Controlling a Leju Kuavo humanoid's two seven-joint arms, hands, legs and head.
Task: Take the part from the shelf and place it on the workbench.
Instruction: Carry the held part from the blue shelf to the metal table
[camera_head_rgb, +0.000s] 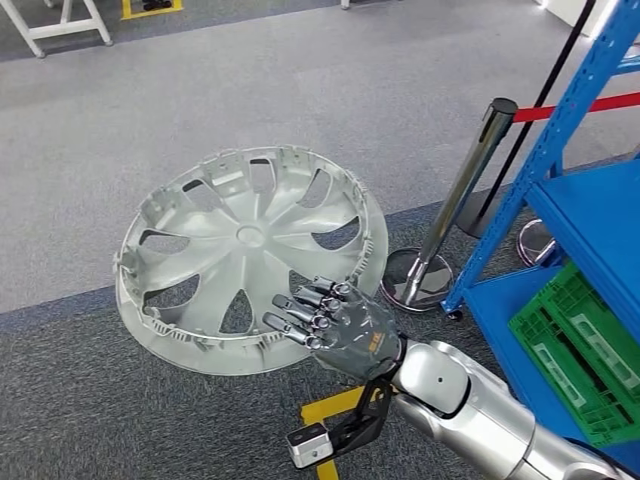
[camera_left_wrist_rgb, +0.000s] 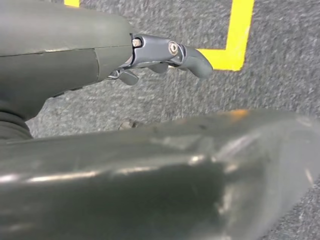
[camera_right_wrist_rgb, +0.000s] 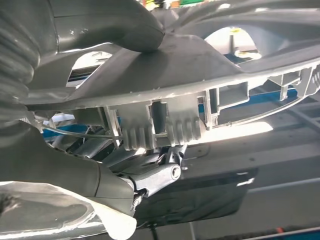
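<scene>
Carrying the part (camera_head_rgb: 249, 255) level over the carpet (camera_head_rgb: 226, 90), right hand (camera_head_rgb: 340, 325) clamped on its near rim; left hand (camera_left_wrist_rgb: 166, 55) probably empty, grip unclear; keeping it flat seemed wise.

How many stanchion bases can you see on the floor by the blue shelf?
2. One chrome base carries the leaning post, just left of the blue shelf leg. The second base sits behind that leg, partly hidden. The shelf may hide others.

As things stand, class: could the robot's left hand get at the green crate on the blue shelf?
Probably not: the left hand hangs over the floor, the crate sits far right, with the right hand and wheel cover between.
</scene>
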